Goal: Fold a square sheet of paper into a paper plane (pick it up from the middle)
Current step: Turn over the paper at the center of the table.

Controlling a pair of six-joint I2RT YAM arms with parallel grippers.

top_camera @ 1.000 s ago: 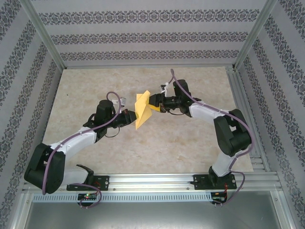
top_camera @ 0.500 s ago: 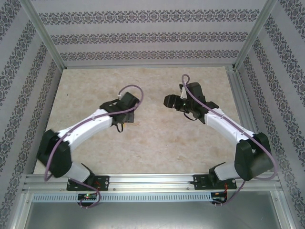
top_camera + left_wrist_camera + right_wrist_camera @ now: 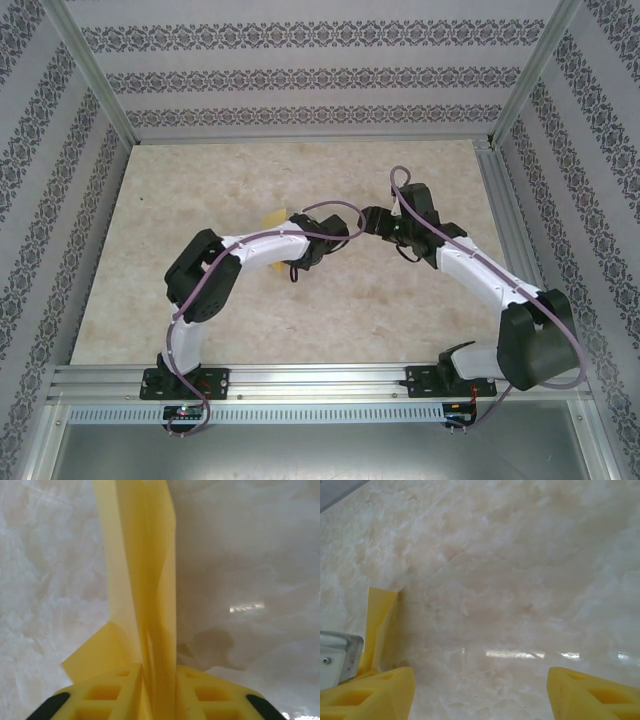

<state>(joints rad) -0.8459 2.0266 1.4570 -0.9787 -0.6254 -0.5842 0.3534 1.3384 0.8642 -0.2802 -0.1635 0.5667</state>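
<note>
Left fingers [image 3: 112, 692] turned, slightly open around the paper plane [image 3: 150, 575], end cropped.

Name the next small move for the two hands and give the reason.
Probably shift the right hand sideways until the folded paper lies within its grasp, then close. The left hand is slightly open around one end of the paper. The right hand is open, and in its wrist view the paper sits at the left edge, outside its grasp.
</note>
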